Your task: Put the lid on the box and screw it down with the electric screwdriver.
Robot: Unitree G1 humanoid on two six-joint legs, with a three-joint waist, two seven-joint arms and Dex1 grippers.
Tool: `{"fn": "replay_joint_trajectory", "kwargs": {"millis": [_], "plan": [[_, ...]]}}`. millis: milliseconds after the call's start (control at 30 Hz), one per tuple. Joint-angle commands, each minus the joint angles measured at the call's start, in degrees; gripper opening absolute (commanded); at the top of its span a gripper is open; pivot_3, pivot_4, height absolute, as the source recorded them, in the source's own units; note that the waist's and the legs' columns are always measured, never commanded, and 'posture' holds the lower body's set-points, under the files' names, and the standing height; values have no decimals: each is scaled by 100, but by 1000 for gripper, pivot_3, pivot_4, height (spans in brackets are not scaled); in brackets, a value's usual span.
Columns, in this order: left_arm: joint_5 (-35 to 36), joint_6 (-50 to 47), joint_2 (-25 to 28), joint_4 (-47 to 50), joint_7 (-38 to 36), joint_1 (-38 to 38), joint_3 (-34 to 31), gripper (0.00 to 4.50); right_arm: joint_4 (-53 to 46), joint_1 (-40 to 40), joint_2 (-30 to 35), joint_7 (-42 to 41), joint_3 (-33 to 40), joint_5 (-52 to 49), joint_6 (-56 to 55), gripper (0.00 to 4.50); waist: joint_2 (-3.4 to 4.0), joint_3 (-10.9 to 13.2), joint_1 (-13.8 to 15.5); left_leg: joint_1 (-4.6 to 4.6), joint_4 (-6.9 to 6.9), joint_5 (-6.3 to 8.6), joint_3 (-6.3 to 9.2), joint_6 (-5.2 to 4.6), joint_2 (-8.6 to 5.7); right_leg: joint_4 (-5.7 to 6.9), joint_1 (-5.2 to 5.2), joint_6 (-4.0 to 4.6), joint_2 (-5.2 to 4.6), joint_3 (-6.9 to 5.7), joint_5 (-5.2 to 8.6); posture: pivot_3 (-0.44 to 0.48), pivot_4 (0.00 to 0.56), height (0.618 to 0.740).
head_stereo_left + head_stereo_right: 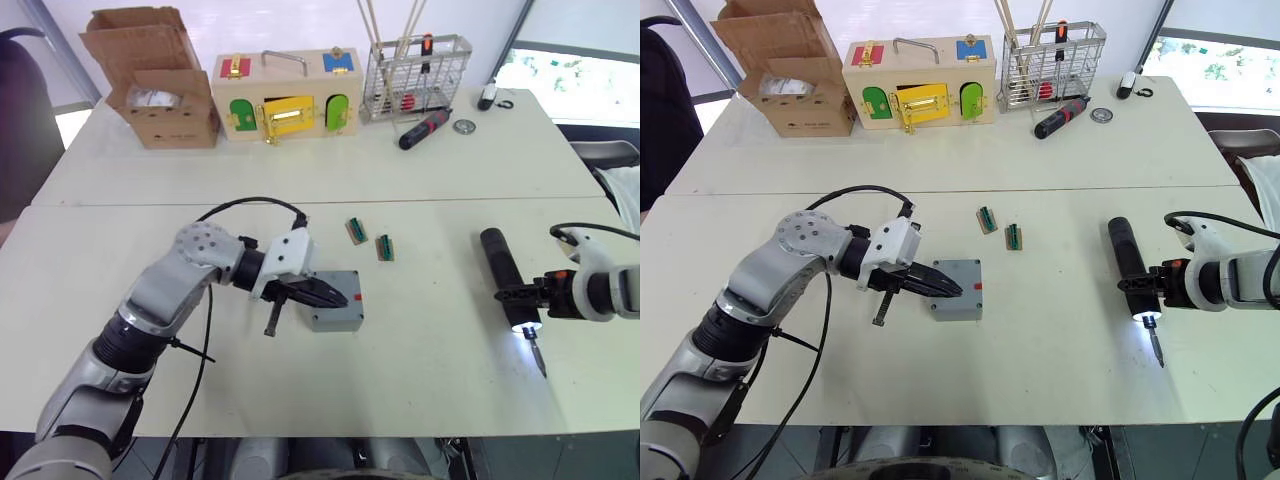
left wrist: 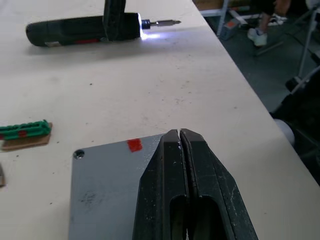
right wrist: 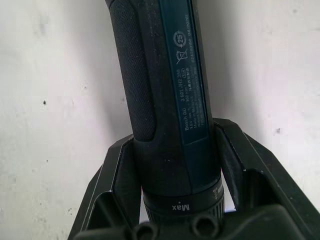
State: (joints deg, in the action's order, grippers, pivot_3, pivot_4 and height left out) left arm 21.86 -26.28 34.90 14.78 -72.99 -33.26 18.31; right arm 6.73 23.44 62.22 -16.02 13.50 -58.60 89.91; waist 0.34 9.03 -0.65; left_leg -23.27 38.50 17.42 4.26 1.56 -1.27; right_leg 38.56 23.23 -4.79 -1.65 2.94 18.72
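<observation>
Left eye view: the lid (image 1: 338, 311), a grey plate with a small red mark, sits on the box (image 1: 336, 323) near the middle of the white worktop (image 1: 420, 190). The left gripper (image 1: 322, 294) hovers over the lid's left part, its jaws pressed together and empty. Two small green connector pieces (image 1: 357, 231) lie just behind the box. Well to the right, the right gripper (image 1: 520, 295) has its jaws pinching the electric screwdriver (image 1: 503, 273) near the lit tip, with the bit pointing towards the worktop's near edge. Along the far edge stand a brown cardboard carton (image 1: 160, 85), a wooden box with coloured doors (image 1: 287, 100) and a wire basket (image 1: 415, 77). A black-and-red hand screwdriver (image 1: 424, 128) and a small metal disc (image 1: 464, 126) lie beside the basket. Nothing lies between the box and the electric screwdriver.
</observation>
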Motion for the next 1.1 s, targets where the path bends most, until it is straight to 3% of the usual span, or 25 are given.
{"fn": "replay_joint_trajectory", "kwargs": {"millis": [33, 200, 300, 433, 633, 733, 867, 1000, 1100], "plan": [[-88, 377, -56, 104, 317, 91, -326, 0, -347, -128, -131, -62, 304, 341, -289, 3098, 0, 0, -3, 0, 0, 0, 0, 0, 0, 1, 0, 0, 0, 0, 0, 0, 150, 740], [-31, 580, -200, 0, 488, 245, -446, 0, -691, -311, -465, -113, 642, 550, -307, 4461, -3, -1, 10, -2, 20, 3, 3, -5, 1, 9, -5, 0, 0, -3, 0, 0, 150, 740], [-28, 604, -191, -86, 497, 245, -463, 0, -909, -376, -597, -111, 771, 723, -381, 4487, -3, -2, 13, -6, 43, 7, 6, -10, -2, 23, -9, -1, -1, -5, -1, 0, 150, 740], [473, -224, -228, -541, 748, -4, -921, 0, -1117, -294, -628, -29, 1017, 1241, -1198, 4487, -2, -1, 11, -4, 58, 7, 6, -11, -5, 42, -9, -2, -1, -4, -1, 0, 150, 740], [778, -1096, 248, -484, 1101, 263, -1579, 0, -2488, -322, -1002, -260, 1362, 1209, -2162, 4487, -2, -1, -46, -4, 56, 11, 8, -17, 0, 55, 2, -4, 6, -5, 0, 0, 150, 740], [1112, -1638, 590, -94, 1224, 689, -1973, 0, -3724, -925, -1262, -475, 1324, 1022, -2446, 4487, -2, -1, -28, -6, 48, 12, 16, -19, 5, 55, 8, -3, 8, -7, 0, 0, 150, 740], [1543, -2272, 1064, 570, 1348, 1651, -2466, 0, -5250, -2391, -1885, -651, 1118, 770, -2833, 4487, -3, -2, 30, -16, 48, 13, 34, -17, 3, 53, 5, -3, 2, -14, 1, 0, 150, 740], [1969, -2606, 1244, 1206, 1453, 2816, -2943, 0, -5999, -3941, -2553, -709, 866, 1042, -3487, 4487, -4, -2, 41, -9, 53, 11, 35, -12, -5, 38, -11, -4, -11, -10, 1, 0, 150, 740], [2223, -2603, 1074, 1471, 1607, 3539, -3255, 0, -6091, -4457, -2891, -766, 782, 1014, -3867, 4487, -4, -3, 5, 7, 54, 7, 34, -5, -5, 37, -27, -4, -12, -8, 1, 0, 150, 740]]}}
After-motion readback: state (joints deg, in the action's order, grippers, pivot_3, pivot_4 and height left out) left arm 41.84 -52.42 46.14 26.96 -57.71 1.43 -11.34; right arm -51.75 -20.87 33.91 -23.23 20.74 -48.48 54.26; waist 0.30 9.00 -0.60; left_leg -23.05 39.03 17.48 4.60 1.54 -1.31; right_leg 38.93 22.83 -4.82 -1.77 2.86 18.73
